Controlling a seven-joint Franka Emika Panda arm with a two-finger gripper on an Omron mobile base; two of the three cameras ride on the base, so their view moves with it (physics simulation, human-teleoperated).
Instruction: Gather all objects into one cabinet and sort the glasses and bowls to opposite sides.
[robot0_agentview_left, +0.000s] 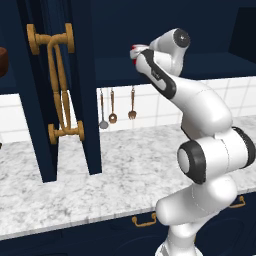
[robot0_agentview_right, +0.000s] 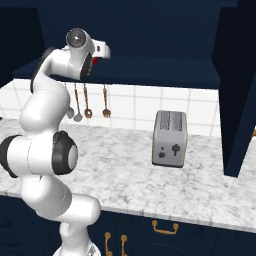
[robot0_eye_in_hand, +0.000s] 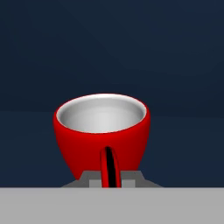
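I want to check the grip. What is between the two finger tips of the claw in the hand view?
The thin handle of the red cup stands between the two tips of the claw, which is shut on it. The hand view shows this.

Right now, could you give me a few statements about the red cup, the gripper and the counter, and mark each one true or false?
1. The gripper is shut on the handle of the red cup. True.
2. The red cup lies on its side. False: it stands upright, its pale inside open to the top of the hand view.
3. A toaster stands on the marble counter. True.
4. The cabinet door with the brass handles is closed. False: it is swung open, edge-on to the left base view.
5. Three utensils hang on the tiled wall under the cabinet. True.
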